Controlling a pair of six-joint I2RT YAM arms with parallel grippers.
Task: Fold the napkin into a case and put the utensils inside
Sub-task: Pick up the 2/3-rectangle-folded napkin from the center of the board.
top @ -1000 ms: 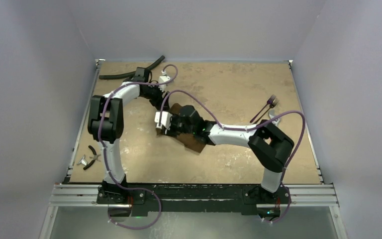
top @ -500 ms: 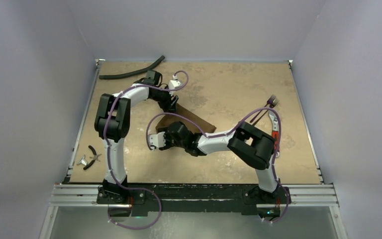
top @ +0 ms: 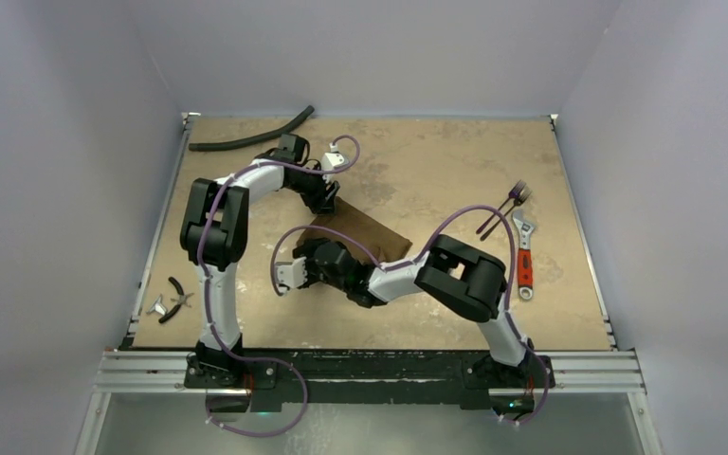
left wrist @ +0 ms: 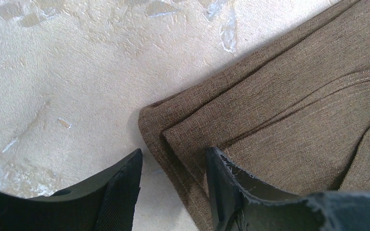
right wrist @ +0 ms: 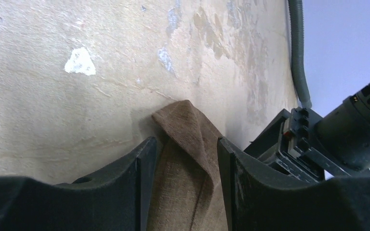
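The brown napkin point(top: 365, 232) lies folded as a slanted band in the middle of the table. My left gripper point(top: 330, 203) is at its far left corner. In the left wrist view the gripper point(left wrist: 173, 161) is open, one finger on the bare table and the other over the layered napkin point(left wrist: 294, 106). My right gripper point(top: 311, 258) is at the napkin's near left end. In the right wrist view it point(right wrist: 185, 147) stands open, with a turned-over corner of the napkin point(right wrist: 183, 120) between the fingers. The purplish utensils point(top: 508, 203), a fork among them, lie at the far right.
A red-handled wrench point(top: 525, 258) lies just near of the utensils. Black pliers point(top: 178, 296) and a small metal piece lie at the near left edge. A long black hose point(top: 251, 138) curves along the back left. The left arm point(right wrist: 327, 144) shows to the right in the right wrist view.
My right gripper has swept from over the napkin to its near left end, and the napkin now lies flatter. My left gripper moved right to the far corner. The wrench came into view.
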